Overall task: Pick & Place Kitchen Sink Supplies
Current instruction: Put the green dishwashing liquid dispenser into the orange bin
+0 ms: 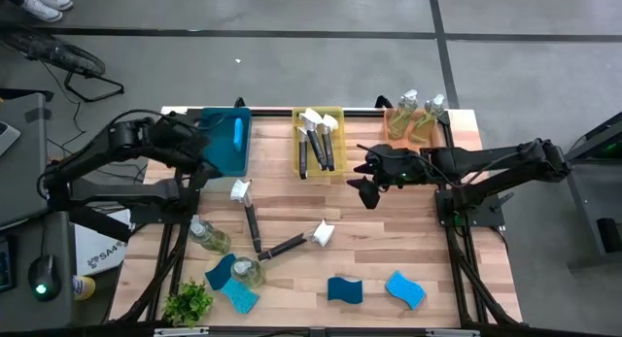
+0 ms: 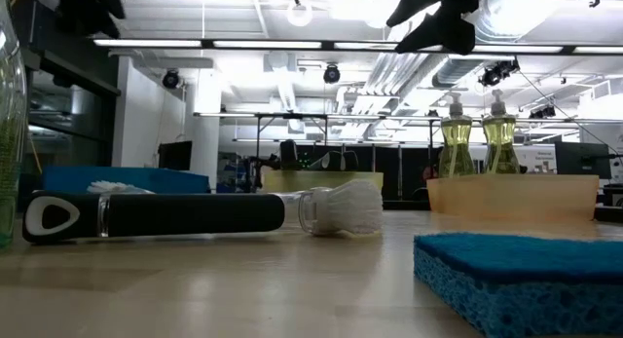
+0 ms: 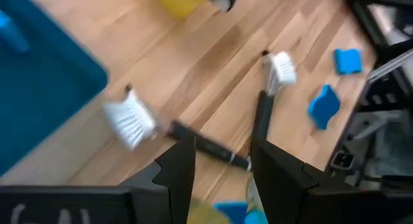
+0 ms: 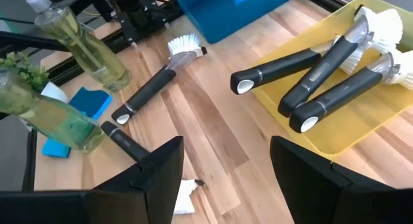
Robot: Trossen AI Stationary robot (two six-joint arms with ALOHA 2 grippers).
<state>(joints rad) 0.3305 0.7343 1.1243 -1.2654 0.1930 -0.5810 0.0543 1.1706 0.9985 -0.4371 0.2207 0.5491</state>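
Sponge and brush lie loose on the table. Both grippers, left and right, hover open and empty. Any descent risks nudging the brush away.

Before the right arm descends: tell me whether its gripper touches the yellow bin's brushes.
Apart. The right wrist view shows the right gripper open above bare wood, clear of the brushes in the yellow bin.

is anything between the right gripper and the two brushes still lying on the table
Nothing visible. The right gripper, open and empty, hovers beside the yellow bin; bare wood lies between it and the two loose dish brushes.
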